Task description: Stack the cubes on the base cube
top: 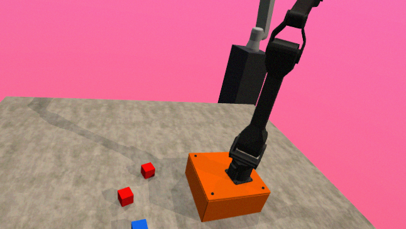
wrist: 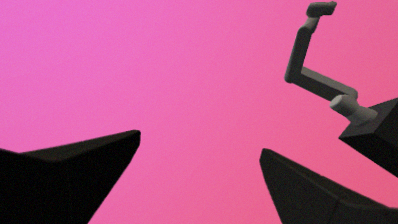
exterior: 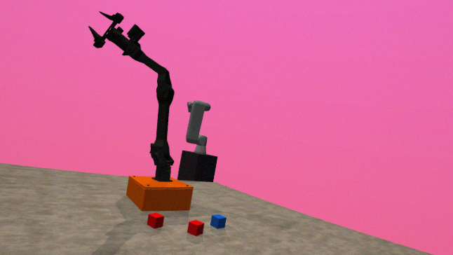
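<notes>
Two small red cubes lie on the stone-grey table: one (top: 148,170) (exterior: 155,220) farther back, the other (top: 126,196) (exterior: 195,228) closer to the blue cube (top: 139,224) (exterior: 218,221). All three stand apart from each other on the table, in front of the orange block. My gripper (exterior: 95,20) (wrist: 200,145) is open and empty. It is raised high above the table and points up and away, so the wrist view shows only pink background between the two dark fingers. The gripper is out of the top view.
My arm stands on an orange mounting block (top: 232,204) (exterior: 158,200). Behind it, off the table's far edge, a grey arm (exterior: 196,122) (wrist: 320,85) sits on a black pedestal (top: 243,75) (exterior: 197,166). The table's right edge runs diagonally past the block.
</notes>
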Tool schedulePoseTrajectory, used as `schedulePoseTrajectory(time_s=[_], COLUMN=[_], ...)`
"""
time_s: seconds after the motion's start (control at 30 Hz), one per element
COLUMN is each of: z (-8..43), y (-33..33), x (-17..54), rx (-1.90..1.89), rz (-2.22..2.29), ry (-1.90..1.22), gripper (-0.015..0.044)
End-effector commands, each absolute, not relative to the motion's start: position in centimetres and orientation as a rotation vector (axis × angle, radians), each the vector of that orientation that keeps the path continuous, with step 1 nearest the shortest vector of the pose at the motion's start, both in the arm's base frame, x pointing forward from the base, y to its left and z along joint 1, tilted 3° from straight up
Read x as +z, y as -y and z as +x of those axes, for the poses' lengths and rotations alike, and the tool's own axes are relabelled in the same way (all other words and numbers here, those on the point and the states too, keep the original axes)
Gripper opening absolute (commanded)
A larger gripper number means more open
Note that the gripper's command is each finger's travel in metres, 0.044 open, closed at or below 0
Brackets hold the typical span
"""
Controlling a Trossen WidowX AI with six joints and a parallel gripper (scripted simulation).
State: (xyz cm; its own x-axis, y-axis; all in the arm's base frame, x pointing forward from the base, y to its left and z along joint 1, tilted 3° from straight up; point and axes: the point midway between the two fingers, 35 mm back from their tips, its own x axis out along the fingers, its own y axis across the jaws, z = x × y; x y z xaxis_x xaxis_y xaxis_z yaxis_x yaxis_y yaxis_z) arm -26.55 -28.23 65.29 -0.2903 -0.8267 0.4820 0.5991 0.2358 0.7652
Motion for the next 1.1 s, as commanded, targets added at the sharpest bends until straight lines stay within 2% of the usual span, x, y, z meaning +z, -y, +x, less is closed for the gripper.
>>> schedulePoseTrajectory(time_s=[0.0, 0.13, 0.17, 0.6, 1.07], z=[-26.5, -25.6, -25.2, -16.5, -0.7], y=[28.4, 31.6, 32.5, 42.9, 47.3], x=[65.2, 62.8, 62.0, 50.9, 37.5], rx=[-1.421, -1.453, -1.462, -1.543, -1.433], rz=[0.256, 0.319, 0.338, 0.56, 0.67], ry=[1.22, 1.164, 1.144, 0.752, 0.113], gripper=[0.0374, 0.0269, 0.0265, 0.0265, 0.0265])
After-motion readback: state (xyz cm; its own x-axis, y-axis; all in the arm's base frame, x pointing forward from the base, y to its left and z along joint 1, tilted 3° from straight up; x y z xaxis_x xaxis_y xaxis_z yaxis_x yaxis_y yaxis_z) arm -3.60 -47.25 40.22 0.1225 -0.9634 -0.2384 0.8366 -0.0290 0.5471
